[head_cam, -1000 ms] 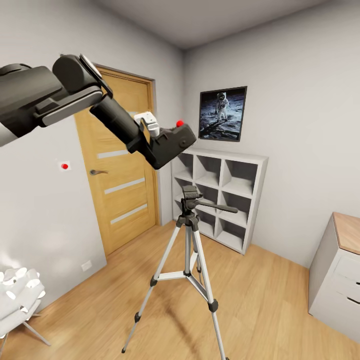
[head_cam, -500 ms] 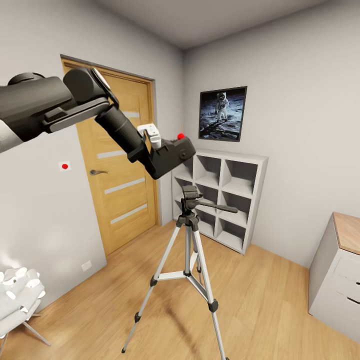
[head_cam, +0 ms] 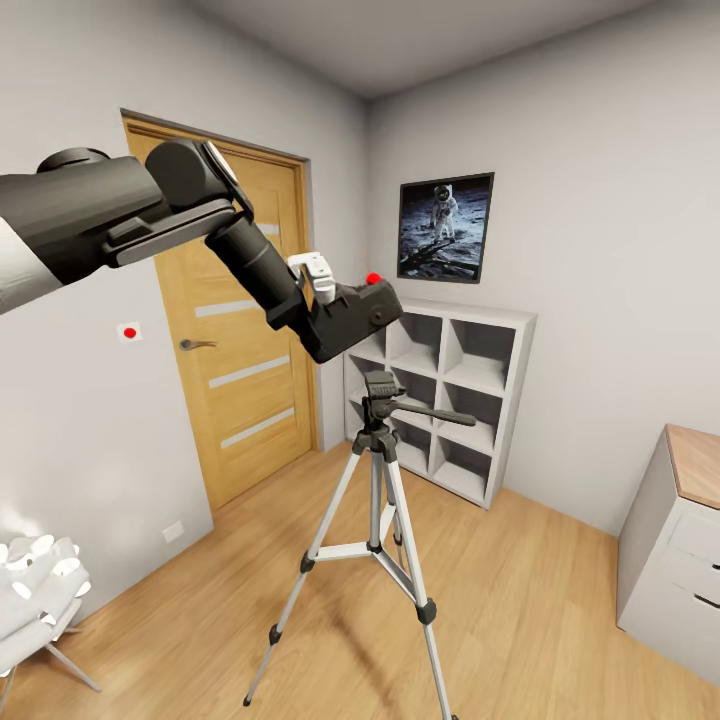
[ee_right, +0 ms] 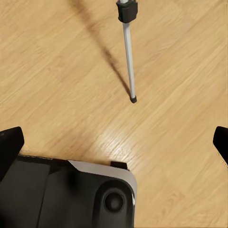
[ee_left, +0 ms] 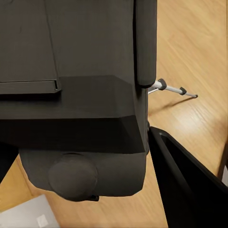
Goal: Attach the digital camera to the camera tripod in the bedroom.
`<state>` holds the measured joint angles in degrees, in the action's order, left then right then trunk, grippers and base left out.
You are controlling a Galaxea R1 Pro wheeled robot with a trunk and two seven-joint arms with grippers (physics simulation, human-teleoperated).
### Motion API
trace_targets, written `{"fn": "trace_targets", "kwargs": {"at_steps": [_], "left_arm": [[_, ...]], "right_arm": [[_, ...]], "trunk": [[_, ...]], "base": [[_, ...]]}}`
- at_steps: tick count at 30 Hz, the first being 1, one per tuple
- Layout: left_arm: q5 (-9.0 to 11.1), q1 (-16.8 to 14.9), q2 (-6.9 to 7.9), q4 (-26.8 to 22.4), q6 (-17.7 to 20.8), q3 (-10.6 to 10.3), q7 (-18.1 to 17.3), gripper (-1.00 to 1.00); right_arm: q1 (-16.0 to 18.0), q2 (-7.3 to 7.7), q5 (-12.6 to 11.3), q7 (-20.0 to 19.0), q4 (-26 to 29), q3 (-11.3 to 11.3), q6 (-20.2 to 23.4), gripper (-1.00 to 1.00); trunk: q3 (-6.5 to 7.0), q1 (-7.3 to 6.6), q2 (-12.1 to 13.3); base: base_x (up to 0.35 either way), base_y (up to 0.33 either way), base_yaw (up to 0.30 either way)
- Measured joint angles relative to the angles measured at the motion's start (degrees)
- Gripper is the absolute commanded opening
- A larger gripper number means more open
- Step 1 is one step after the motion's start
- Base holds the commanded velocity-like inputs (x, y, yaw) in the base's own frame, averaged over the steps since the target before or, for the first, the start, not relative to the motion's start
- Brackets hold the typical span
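The digital camera (head_cam: 358, 312), a black box with a red button on top, hangs in the air above and slightly left of the camera tripod's black head (head_cam: 380, 392). My left gripper (head_cam: 328, 322) is shut on it, and the black body crowds the left wrist view (ee_left: 71, 109). The camera tripod (head_cam: 378, 490) stands on the wood floor with silver legs spread and its pan handle pointing right. One leg (ee_left: 173, 89) shows beyond the camera. My right gripper (ee_right: 115, 142) is open and low over the floor, near a tripod foot (ee_right: 133, 99).
An oak door (head_cam: 240, 380) is at the left, and white cube shelves (head_cam: 455, 395) stand behind the tripod under an astronaut picture (head_cam: 445, 228). A white drawer unit (head_cam: 670, 560) is at the right, a white chair (head_cam: 35, 590) at the lower left.
My left arm has carried the camera to the right and slightly down, nearer to a spot above the tripod head. The tripod and the view have stayed still.
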<state>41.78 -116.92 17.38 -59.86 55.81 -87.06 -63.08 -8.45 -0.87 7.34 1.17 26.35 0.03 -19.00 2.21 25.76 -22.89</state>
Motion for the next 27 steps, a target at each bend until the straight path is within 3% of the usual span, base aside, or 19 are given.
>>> {"fn": "trace_targets", "kwargs": {"at_steps": [3, 8, 11, 21, 23, 27], "left_arm": [[-0.04, 0.0, -0.24, 0.01, -0.01, 0.0, 0.0, -1.0], [-0.13, 0.0, -0.37, 0.02, 0.02, -0.01, 0.0, -1.0], [-0.1, 0.01, -0.7, 0.05, 0.06, 0.0, 0.0, -1.0], [-0.65, 0.0, -0.96, 0.44, 0.04, -0.01, 0.0, -1.0], [-0.83, 0.0, -1.08, 0.33, 0.07, 0.0, 0.0, -1.0], [-0.91, 0.0, -1.27, 0.35, 0.06, -0.01, 0.0, -1.0]], "right_arm": [[0.0, 0.0, 0.05, -0.04, 2.11, 0.01, -2.12, 1.0], [-0.03, 0.01, 0.14, -0.08, 9.0, 0.03, -10.06, 1.0], [-0.01, -0.05, 0.21, -0.2, 13.0, 0.09, -11.3, 1.0], [-0.05, -1.73, 0.26, -0.24, 27.57, 0.21, -11.03, 1.0], [-0.04, -3.36, 0.88, -0.22, 33.63, 0.23, -8.39, 1.0], [-0.05, -5.5, 2.43, -0.26, 39.48, 0.75, -4.19, 1.0]], "trunk": [[0.0, 0.0, 0.0], [0.0, 0.0, 0.0], [0.0, 0.0, 0.0], [0.0, 0.0, 0.0], [0.01, 0.0, 0.0], [0.0, 0.0, 0.0]], "base": [[0.0, 0.0, 0.0], [0.0, 0.0, 0.0], [0.0, 0.0, 0.0], [0.0, 0.0, 0.0], [0.0, 0.0, 0.0], [0.0, 0.0, 0.0]]}}
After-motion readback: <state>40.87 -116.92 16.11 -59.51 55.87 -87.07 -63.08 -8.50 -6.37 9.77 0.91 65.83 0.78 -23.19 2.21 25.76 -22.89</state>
